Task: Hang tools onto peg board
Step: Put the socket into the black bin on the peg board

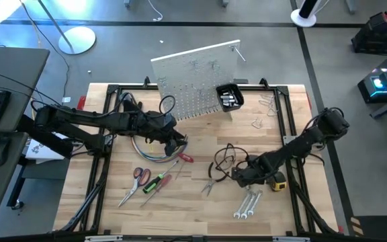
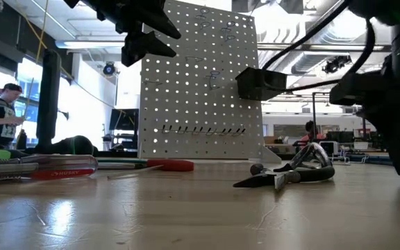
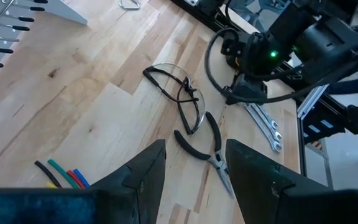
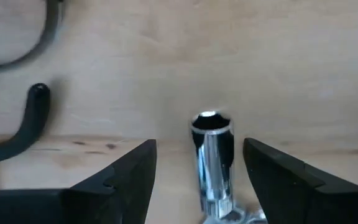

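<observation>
Right wrist view is the one I'm steering by: a shiny chrome socket-like cylinder (image 4: 211, 158) stands right in the gap between my right gripper (image 4: 197, 180) and its spread fingers (image 4: 120, 180), not touched by either yet. Its long axis points straight out along the fingers, so a plain squeeze should catch it across the barrel, I reckon.

From the high view that right gripper (image 1: 247, 176) is low over the near-right part of the wooden table (image 1: 193, 208), with the silver wrenches (image 1: 247, 204) just nearer than it and the yellow tape measure (image 1: 277, 181) beside it. So the right arm is clearly the closer one for this grab.

The left gripper (image 1: 175, 140) hangs near the middle, above the curved bundle of coloured cables (image 1: 146, 151), fingers apart with nothing between them. Looking past its fingers (image 3: 145, 180), the black-handled pliers (image 3: 205, 148) lie flat on the wood.

The red-handled scissors (image 1: 140, 176) and the green- and red-handled screwdrivers (image 1: 156, 183) sit near-left, untouched. The white perforated peg board (image 1: 193, 74) with its small black bin (image 1: 230, 97) stands at the far edge, well away from the right gripper. No tool is hung yet.
</observation>
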Tool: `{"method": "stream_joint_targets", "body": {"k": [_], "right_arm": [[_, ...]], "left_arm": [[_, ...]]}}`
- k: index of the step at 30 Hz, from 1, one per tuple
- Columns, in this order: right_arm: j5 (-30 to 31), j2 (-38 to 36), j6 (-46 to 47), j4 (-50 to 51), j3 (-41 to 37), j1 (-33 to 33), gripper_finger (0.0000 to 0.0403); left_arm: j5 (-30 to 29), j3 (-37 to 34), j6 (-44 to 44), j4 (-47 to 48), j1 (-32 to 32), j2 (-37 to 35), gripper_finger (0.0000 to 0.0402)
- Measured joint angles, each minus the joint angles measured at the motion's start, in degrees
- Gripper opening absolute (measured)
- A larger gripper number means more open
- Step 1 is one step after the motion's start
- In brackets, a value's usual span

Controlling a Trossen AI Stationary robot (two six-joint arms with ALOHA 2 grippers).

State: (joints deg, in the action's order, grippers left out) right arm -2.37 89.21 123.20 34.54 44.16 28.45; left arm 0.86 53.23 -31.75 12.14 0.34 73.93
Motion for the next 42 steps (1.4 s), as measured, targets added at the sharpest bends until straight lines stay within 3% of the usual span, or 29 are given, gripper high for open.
{"method": "stream_joint_targets", "body": {"k": [4, 9, 12, 14, 17, 21, 25, 28, 30, 35, 38, 42], "right_arm": [[-2.69, 1.60, -5.05, 2.01, 0.21, -0.09, 0.0207], [-5.02, 3.78, -11.98, 2.71, 0.35, -0.13, 0.0068], [-4.77, 1.81, -14.64, 3.86, 0.57, -0.09, 0.0070], [-3.97, -0.59, -16.76, 10.62, 2.73, -0.08, 0.0070], [3.52, -7.05, -20.13, 22.84, 10.20, -1.02, 0.0070], [23.81, -13.91, -22.63, 35.80, 20.74, -4.35, 0.0070], [41.58, -18.39, -28.63, 38.01, 27.18, -10.67, 0.0070], [47.93, -20.00, -36.41, 34.27, 28.62, -17.52, 0.0070], [47.82, -20.27, -44.17, 28.63, 28.00, -23.07, 0.0070], [40.28, -18.58, -65.80, 7.04, 25.79, -37.05, 0.0070], [36.11, -16.55, -69.42, 1.95, 25.49, -43.36, 0.0070], [27.90, -14.83, -69.91, 3.01, 25.46, -45.78, 0.0070]], "left_arm": [[0.00, 0.00, -0.13, 0.00, 0.00, 0.00, 0.0163], [-0.03, 0.00, -0.13, 0.00, 0.02, 0.00, 0.0163], [-0.20, 0.00, 0.32, -0.43, 0.07, 0.00, 0.0163], [0.04, 0.00, 0.29, -2.60, 0.07, 0.04, 0.0163], [0.42, 0.02, 0.52, -7.28, 0.07, 0.02, 0.0163], [0.46, 0.00, 0.48, -9.20, 0.07, 0.02, 0.0163], [1.95, 0.00, -1.51, -9.30, 0.08, -0.76, 0.0163], [4.93, -0.04, -2.89, -12.80, 0.07, -2.77, 0.0163], [5.51, -0.04, -3.15, -16.24, 0.09, -4.75, 0.0163], [3.50, -0.04, -2.95, -26.68, 1.94, -11.25, 0.0163], [2.58, 0.02, -1.58, -28.94, 3.22, -15.61, 0.0163], [2.49, 0.04, -1.55, -24.19, 3.52, -21.00, 0.0163]]}}
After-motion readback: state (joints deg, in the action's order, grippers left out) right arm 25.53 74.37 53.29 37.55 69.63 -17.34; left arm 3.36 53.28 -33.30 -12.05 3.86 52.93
